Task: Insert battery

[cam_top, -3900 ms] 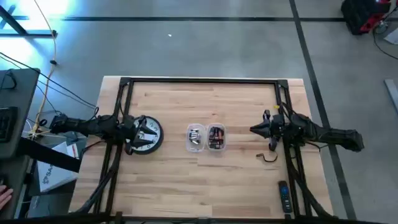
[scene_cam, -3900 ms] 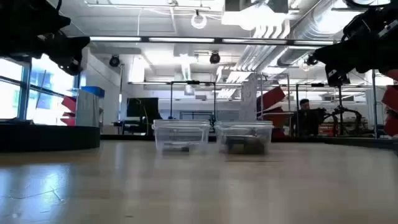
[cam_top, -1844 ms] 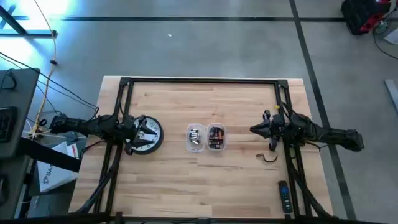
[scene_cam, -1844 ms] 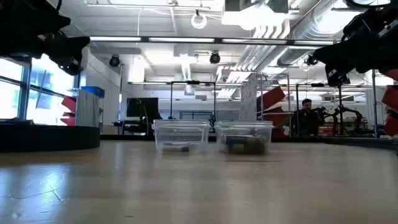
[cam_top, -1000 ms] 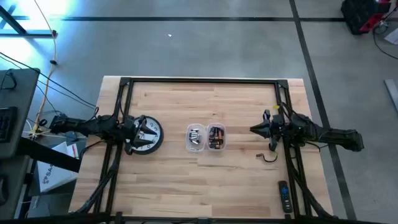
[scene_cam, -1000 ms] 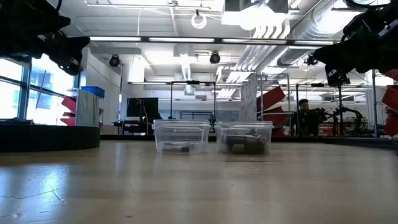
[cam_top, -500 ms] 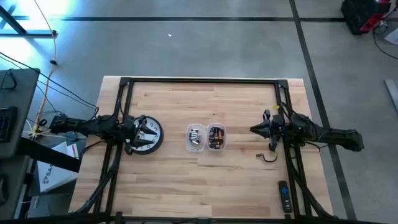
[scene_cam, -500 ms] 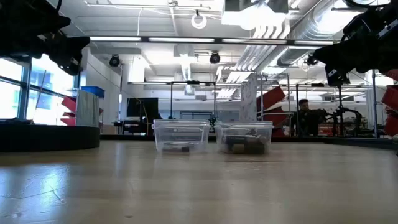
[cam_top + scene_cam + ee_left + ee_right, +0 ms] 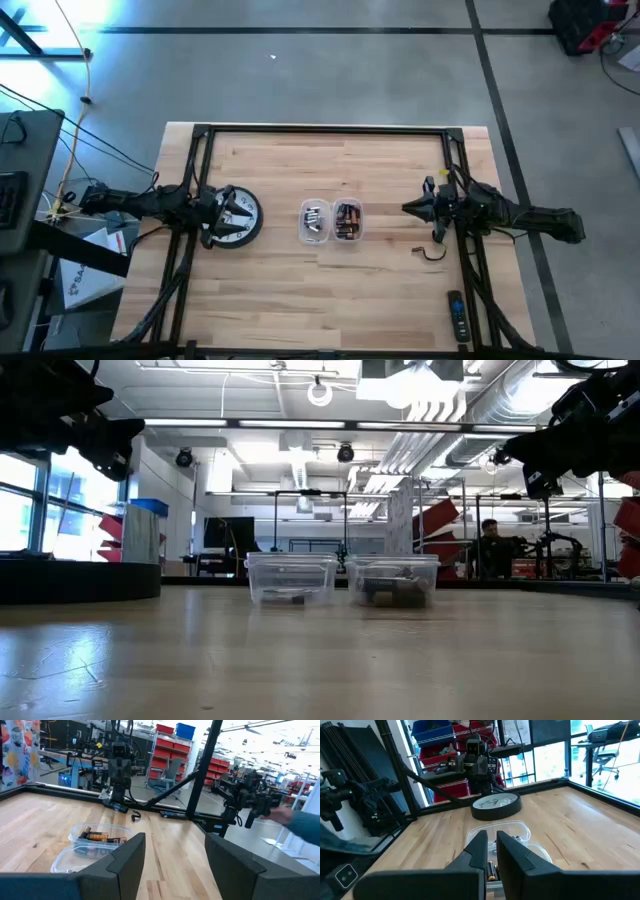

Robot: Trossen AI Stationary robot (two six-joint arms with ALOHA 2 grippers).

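Note:
Two small clear tubs stand side by side at the table's middle. The left tub (image 9: pixel 316 221) holds silvery batteries; the right tub (image 9: pixel 347 220) holds orange-and-black batteries (image 9: pixel 99 837). A round black-rimmed clock (image 9: pixel 236 215) lies flat on the table at the left. My left gripper (image 9: pixel 222 212) hangs open, well above the clock's left part (image 9: pixel 80 580). My right gripper (image 9: pixel 405 209) hovers shut to the right of the tubs, pointing at them, high above the table (image 9: pixel 540 465).
A dark remote control (image 9: pixel 456 316) lies near the front right corner, and a small black cord piece (image 9: pixel 432 253) lies in front of my right arm. A black frame (image 9: pixel 320 130) runs along the table's far edge and sides. Bare wood lies in front of the tubs.

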